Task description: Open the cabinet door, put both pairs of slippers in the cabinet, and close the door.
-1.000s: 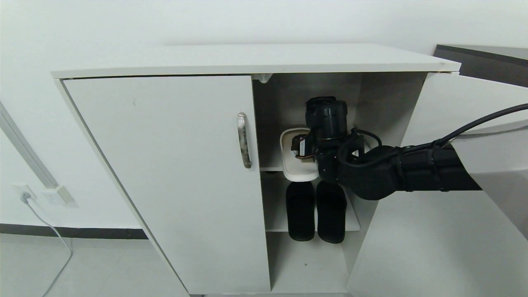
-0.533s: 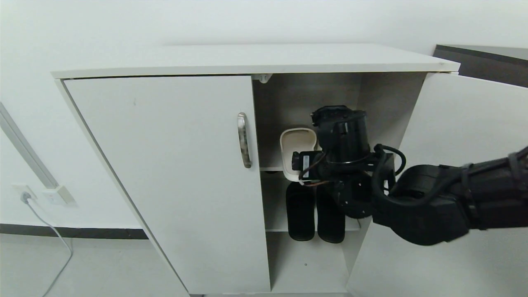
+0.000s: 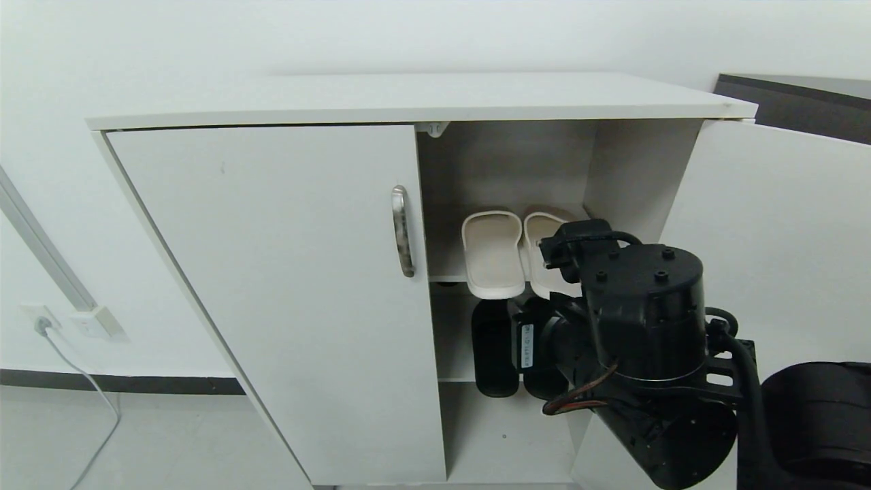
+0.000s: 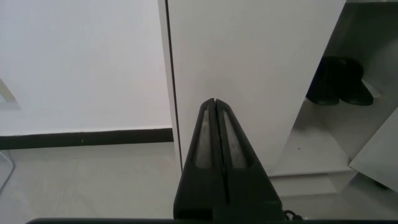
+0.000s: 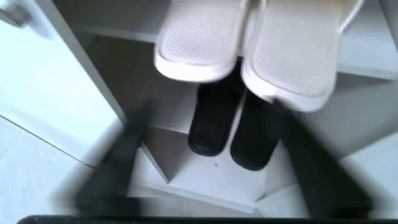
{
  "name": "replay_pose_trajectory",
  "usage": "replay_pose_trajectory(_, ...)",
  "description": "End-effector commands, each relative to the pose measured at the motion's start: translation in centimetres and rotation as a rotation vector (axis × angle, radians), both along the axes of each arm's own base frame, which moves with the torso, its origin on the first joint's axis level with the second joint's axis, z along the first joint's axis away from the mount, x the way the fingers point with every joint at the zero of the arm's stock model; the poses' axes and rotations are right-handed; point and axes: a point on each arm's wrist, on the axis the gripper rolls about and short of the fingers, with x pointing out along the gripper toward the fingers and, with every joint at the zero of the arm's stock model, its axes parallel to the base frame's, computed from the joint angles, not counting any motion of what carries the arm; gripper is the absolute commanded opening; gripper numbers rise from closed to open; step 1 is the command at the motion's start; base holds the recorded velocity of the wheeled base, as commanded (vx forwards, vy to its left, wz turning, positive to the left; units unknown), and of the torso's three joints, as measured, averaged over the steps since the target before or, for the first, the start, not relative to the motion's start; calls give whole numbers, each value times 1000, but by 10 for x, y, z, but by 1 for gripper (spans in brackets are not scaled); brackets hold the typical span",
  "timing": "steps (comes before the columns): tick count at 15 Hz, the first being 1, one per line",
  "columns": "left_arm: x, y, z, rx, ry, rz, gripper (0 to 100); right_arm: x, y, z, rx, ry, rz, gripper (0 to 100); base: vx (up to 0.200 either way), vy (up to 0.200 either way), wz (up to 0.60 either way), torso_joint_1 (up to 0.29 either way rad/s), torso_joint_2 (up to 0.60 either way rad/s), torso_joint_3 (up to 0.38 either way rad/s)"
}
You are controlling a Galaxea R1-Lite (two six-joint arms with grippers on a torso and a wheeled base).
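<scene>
The white cabinet (image 3: pixel 408 95) has its left door (image 3: pixel 286 286) closed and its right door (image 3: pixel 769 224) swung open. A pair of white slippers (image 3: pixel 491 253) (image 5: pixel 202 43) lies side by side on the upper shelf, heels over the edge. On the shelf below sits a pair of black slippers (image 3: pixel 495 347) (image 5: pixel 214 118) (image 4: pixel 341 81). My right arm (image 3: pixel 639 320) hangs outside the opening, in front of the black pair. My right gripper (image 5: pixel 211 118) is open and holds nothing. My left gripper (image 4: pixel 214 124) is shut and empty, low before the closed left door.
A metal handle (image 3: pixel 402 231) runs down the left door's inner edge. The cabinet's bottom compartment (image 3: pixel 503 435) holds nothing. A wall socket with a cable (image 3: pixel 41 323) is at the lower left. A dark desk (image 3: pixel 796 102) stands behind the open door.
My right arm has drawn back out of the upper shelf, toward the camera. The white slippers stay on the shelf, and both of them now show.
</scene>
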Motion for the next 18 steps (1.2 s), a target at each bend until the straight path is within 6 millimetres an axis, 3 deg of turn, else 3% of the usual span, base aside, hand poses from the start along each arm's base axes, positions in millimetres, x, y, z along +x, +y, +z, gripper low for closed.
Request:
replay_pose_trajectory(1,0,0,0,1,1,0,0,0,1,-4,-10,8,5,0,0,0,0,0,0,0)
replay_pose_trajectory(10,0,0,0,1,1,0,0,3,4,-14,-15,7,0,0,0,0,0,0,0,0)
replay_pose_trajectory(18,0,0,0,-1,1,0,0,5,5,-17,-23,12,-5,0,-200,0,0,6,1,3)
